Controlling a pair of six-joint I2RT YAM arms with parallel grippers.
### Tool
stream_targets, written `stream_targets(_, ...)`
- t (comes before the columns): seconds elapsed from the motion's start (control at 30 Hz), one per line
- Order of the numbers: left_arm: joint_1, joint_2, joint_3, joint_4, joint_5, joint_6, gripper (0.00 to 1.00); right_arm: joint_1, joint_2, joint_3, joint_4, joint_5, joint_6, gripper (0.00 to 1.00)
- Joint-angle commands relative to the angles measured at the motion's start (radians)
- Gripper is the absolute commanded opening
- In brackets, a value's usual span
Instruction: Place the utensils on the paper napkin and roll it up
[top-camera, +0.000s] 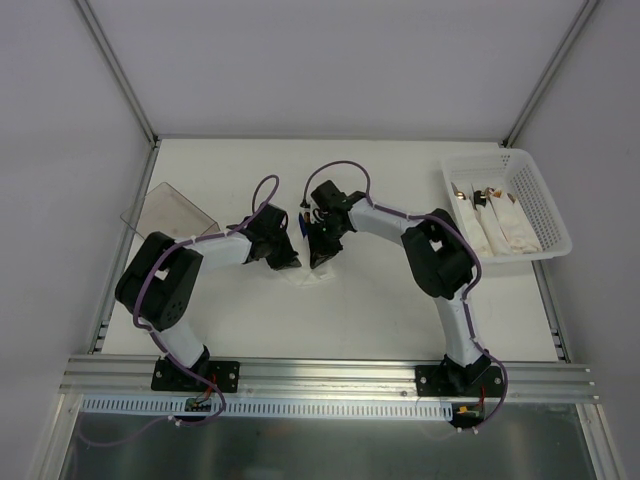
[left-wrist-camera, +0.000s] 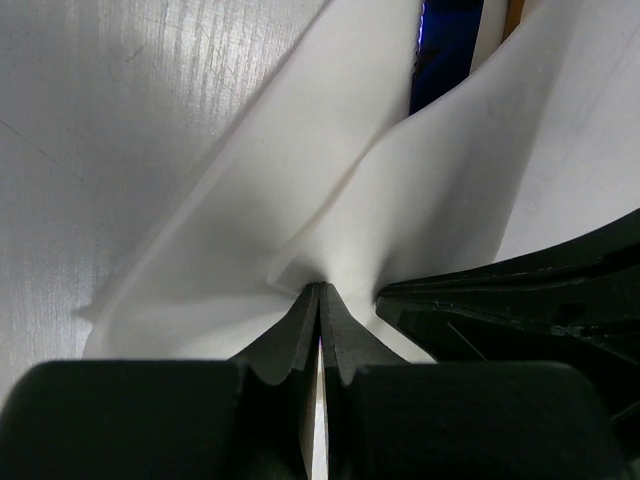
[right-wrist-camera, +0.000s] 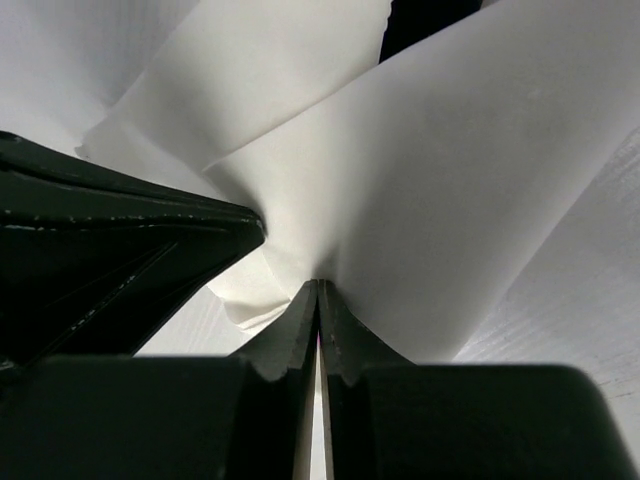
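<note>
With the left gripper (left-wrist-camera: 320, 290) pinched tight on a raised fold of the paper napkin (left-wrist-camera: 300, 180), and with the right gripper (right-wrist-camera: 317, 285) clamped likewise on a neighbouring fold, just beside it and almost nose to nose. Gathered up into peaks at the middle of the table (top-camera: 400, 320), well apart from the white basket (top-camera: 548, 205) at the far right and the smoky container (top-camera: 170, 208) at the far left. A dark blue utensil plainly visible among the folds; perhaps a tan sliver (left-wrist-camera: 512, 14) at the far edge of the left wrist view, too little to be sure. Likely to handle as very light, limp and easily torn: creases sharply at each pinch, fans out loose elsewhere, offers no stiffness. Best taken at a folded edge, through doubled layers, not a single ply; pull gently and evenly from both sides to avoid ripping. Expect any wooden pieces inside to be stiff, light and smooth, apt to slide out of a loose wrap; keep the ends tucked
</note>
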Motion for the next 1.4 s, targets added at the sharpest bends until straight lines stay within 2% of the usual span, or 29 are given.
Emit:
stream_targets(0.0,0.016,-0.035,-0.039,-0.080,-0.031,0.023,0.00,-0.008,0.046,0.014,-0.051,0.107,-0.012,0.06)
stream_targets(0.07,0.011,-0.069,-0.050,-0.057,-0.022,0.030,0.02,-0.008,0.052,0.017,-0.055,0.101,0.006,0.06)
stream_targets(0.2,-0.004,-0.168,-0.042,-0.026,-0.016,0.053,0.13,-0.012,0.072,0.012,-0.063,0.040,0.069,0.04)
stream_targets(0.3,-0.021,-0.214,-0.059,0.007,0.009,0.030,0.14,-0.014,0.071,-0.024,-0.037,0.003,0.141,0.02)
stream_targets(0.57,-0.032,-0.333,-0.257,0.182,-0.022,-0.104,0.16,-0.029,0.019,-0.164,0.102,-0.057,0.353,0.00)
stream_targets(0.83,-0.053,-0.233,-0.208,0.263,-0.003,-0.160,0.14,-0.049,-0.003,-0.253,0.196,-0.068,0.518,0.00)
stream_targets(1.0,-0.064,-0.202,-0.241,0.336,0.000,-0.237,0.13,-0.080,-0.003,-0.284,0.237,-0.071,0.603,0.00)
stream_targets(1.23,-0.086,-0.181,-0.252,0.420,0.017,-0.245,0.11,-0.090,0.009,-0.291,0.248,-0.082,0.632,0.00)
stream_targets(1.37,-0.109,-0.158,-0.244,0.420,0.015,-0.246,0.05,-0.092,0.015,-0.290,0.248,-0.086,0.626,0.00)
